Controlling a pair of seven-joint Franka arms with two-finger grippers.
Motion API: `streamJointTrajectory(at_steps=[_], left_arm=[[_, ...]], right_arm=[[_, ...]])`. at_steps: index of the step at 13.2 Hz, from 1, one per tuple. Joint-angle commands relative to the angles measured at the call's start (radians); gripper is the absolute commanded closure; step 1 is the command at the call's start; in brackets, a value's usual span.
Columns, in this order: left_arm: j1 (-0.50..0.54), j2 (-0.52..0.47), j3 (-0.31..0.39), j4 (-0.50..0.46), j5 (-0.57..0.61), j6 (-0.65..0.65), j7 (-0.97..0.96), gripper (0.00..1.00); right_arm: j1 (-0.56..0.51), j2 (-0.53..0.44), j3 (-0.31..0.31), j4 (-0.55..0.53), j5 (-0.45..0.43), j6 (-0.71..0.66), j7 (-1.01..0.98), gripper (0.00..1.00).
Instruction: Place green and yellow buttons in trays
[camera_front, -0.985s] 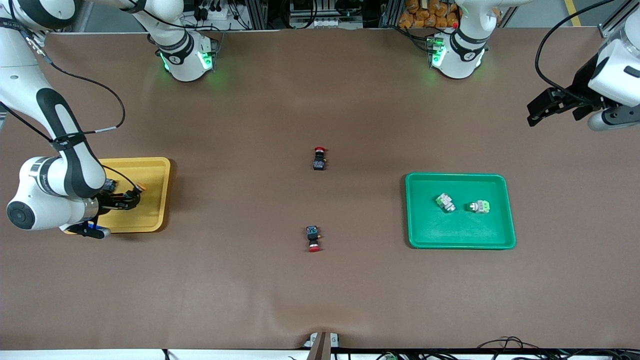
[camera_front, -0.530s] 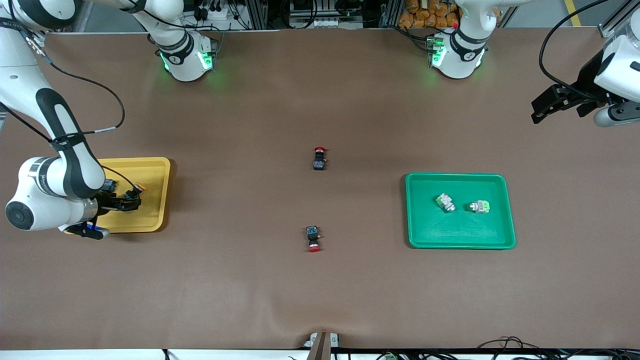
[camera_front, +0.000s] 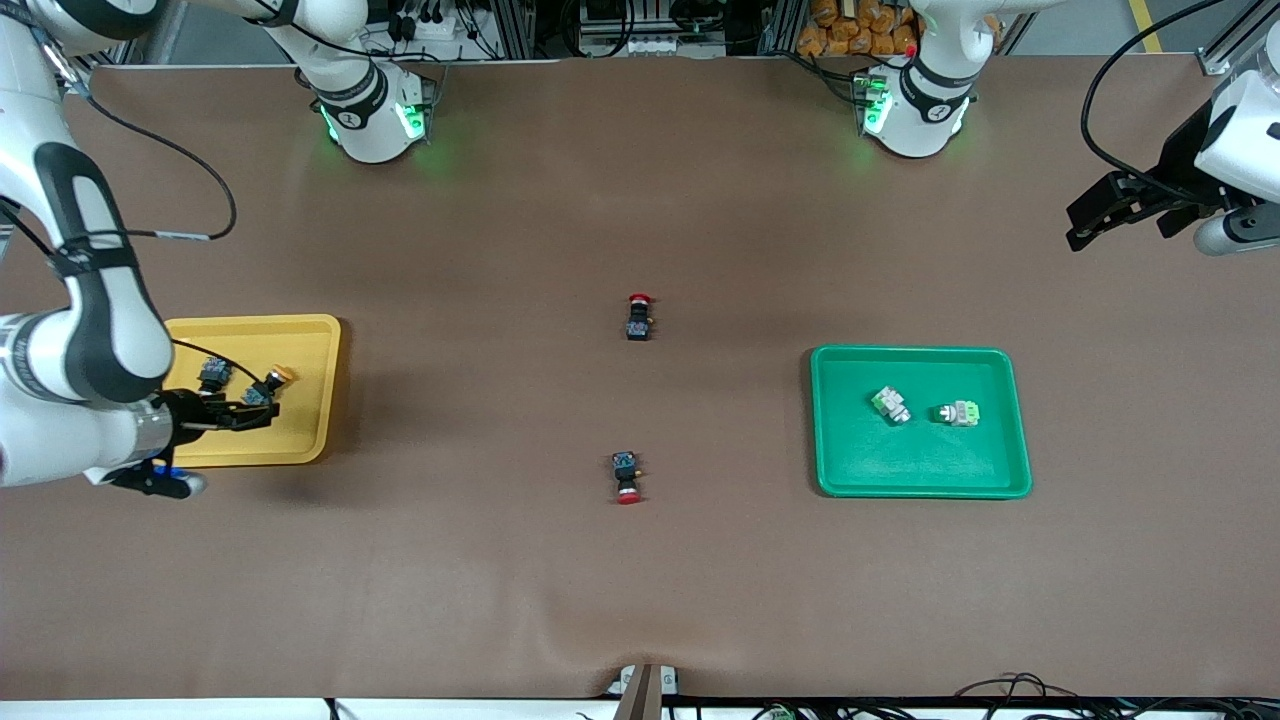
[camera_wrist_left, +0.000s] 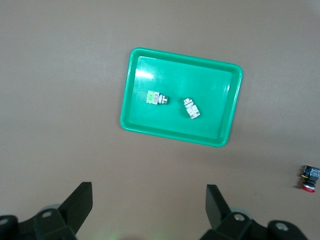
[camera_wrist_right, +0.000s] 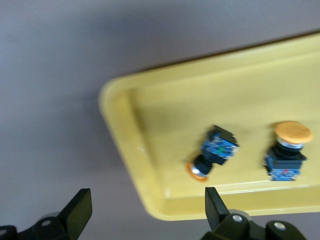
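- Both black-bodied, orange-yellow-capped buttons (camera_front: 272, 381) (camera_front: 213, 373) lie loose in the shallow yellow plastic tray (camera_front: 310, 340), directly below the right gripper (camera_front: 262, 414), whose spread fingers hold nothing
- Both grey-white green buttons (camera_front: 890, 404) (camera_front: 958, 412) lie in the green plastic tray (camera_front: 830, 470)
- The left gripper (camera_front: 1085, 222) waits, released, above the table's left-arm end (near that tray)
- Judgement: sorting appears complete; no grasp remains

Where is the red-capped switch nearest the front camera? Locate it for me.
In the front view the red-capped switch lies on the bare table mid-way between the yellow tray and the green tray, nearer the camera than the other red-capped switch.
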Motion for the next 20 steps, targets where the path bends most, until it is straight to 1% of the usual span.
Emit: streamJointTrajectory(at_steps=[1,2,3,4,6,7,8,10,11,12,13,14,16,17,19,20], left_arm=[[0.012,-0.016,0.003,-0.020,-0.007,0.013,0.018,0.00],[0.012,-0.019,0.001,-0.021,-0.008,0.013,0.018,0.00],[0.012,-0.023,0.001,-0.028,-0.013,0.013,0.018,0.00],[0.012,-0.026,0.001,-0.031,-0.016,0.011,0.018,0.00],[0.012,-0.027,-0.001,-0.034,-0.017,0.011,0.018,0.00],[0.012,-0.027,-0.002,-0.035,-0.017,0.011,0.020,0.00],[0.012,-0.027,-0.002,-0.035,-0.019,0.010,0.018,0.00],[0.012,-0.027,-0.002,-0.037,-0.019,0.010,0.021,0.00],[0.012,-0.029,-0.002,-0.037,-0.019,0.007,0.026,0.00],[0.012,-0.030,-0.002,-0.037,-0.019,0.004,0.031,0.00],[0.012,-0.032,-0.002,-0.038,-0.019,0.001,0.032,0.00],[0.012,-0.035,-0.001,-0.043,-0.019,0.000,0.032,0.00],[0.012,-0.038,-0.001,-0.046,-0.019,0.000,0.032,0.00],[0.012,-0.038,-0.002,-0.046,-0.019,0.000,0.032,0.00],[0.012,-0.044,-0.002,-0.054,-0.021,0.000,0.032,0.00],[0.012,-0.044,-0.002,-0.057,-0.021,0.000,0.032,0.00]], right_arm=[[0.025,-0.010,0.059,0.117,0.022,-0.025,-0.009,0.00],[0.057,-0.010,0.073,0.177,-0.002,-0.034,-0.010,0.00],[0.106,-0.010,0.065,0.237,-0.033,-0.034,-0.011,0.00],[0.126,-0.008,0.065,0.280,-0.039,-0.028,-0.011,0.00],[0.147,-0.008,0.074,0.296,-0.040,-0.019,0.003,0.00],[0.186,-0.020,0.071,0.303,-0.050,-0.025,0.016,0.00],[0.233,-0.055,0.067,0.310,-0.084,-0.031,0.070,0.00],[0.279,-0.106,0.085,0.308,-0.089,-0.057,0.203,0.00],[0.296,-0.150,0.102,0.308,-0.092,-0.088,0.233,0.00],[0.299,-0.190,0.102,0.307,-0.090,-0.118,0.248,0.00],[0.299,-0.200,0.105,0.307,-0.087,-0.166,0.245,0.00],[0.298,-0.224,0.102,0.310,-0.095,-0.238,0.247,0.00],[0.263,-0.270,0.107,0.310,-0.072,-0.280,0.244,0.00],[0.246,-0.287,0.107,0.313,-0.038,-0.300,0.244,0.00],[0.224,-0.324,0.104,0.320,0.019,-0.304,0.244,0.00],[0.224,-0.327,0.105,0.320,0.020,-0.303,0.244,0.00]])
